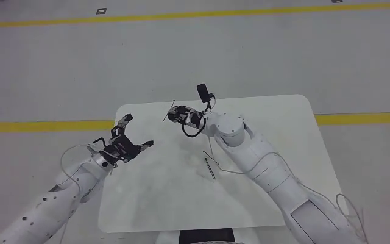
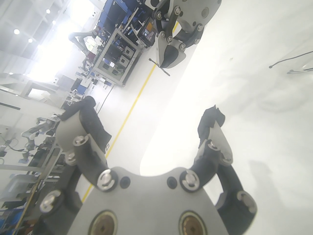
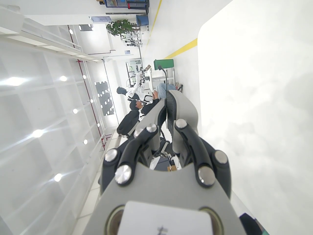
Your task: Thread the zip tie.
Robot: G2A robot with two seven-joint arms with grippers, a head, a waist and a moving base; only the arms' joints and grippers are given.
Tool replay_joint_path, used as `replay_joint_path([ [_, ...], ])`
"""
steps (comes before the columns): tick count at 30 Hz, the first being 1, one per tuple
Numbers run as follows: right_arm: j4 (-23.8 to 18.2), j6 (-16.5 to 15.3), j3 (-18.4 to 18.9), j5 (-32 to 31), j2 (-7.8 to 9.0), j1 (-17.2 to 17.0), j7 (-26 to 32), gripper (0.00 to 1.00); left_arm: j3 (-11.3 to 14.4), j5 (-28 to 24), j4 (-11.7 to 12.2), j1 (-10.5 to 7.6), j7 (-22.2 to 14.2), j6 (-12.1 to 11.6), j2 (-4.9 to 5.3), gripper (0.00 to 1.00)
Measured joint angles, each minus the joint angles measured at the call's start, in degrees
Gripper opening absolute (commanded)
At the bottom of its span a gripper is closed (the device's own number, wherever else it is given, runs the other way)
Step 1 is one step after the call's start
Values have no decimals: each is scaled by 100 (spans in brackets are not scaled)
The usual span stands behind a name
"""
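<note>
Over table (image 1: 183,201), right claw (image 1: 173,113) pinches black zip tie (image 2: 166,73).

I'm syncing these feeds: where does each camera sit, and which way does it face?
Top view: overhead, looking down at the table; left gripper and right gripper show.
Left wrist view: behind the open left gripper, facing the right gripper.
Right wrist view: behind its shut gripper, facing past the table edge.
All share the zip tie the right gripper holds.
</note>
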Motion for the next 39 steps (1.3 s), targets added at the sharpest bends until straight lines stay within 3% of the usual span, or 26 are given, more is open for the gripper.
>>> replay_joint_path([
  [20, 0, 0, 0, 0, 0, 0, 0, 0, 3, 8, -4, -5, -3, -8, -3, 100],
  [23, 0, 0, 0, 0, 0, 0, 0, 0, 75, 87, -11, -115, -66, -128, -15, 100],
  [26, 0, 0, 0, 0, 0, 0, 0, 0, 285, 87, -13, -353, -219, -239, 78, 100],
  [29, 0, 0, 0, 0, 0, 0, 0, 0, 593, 86, -41, -610, -379, -192, 214, 100],
  [39, 0, 0, 0, 0, 0, 0, 0, 0, 627, 86, -44, -630, -384, -176, 228, 100],
])
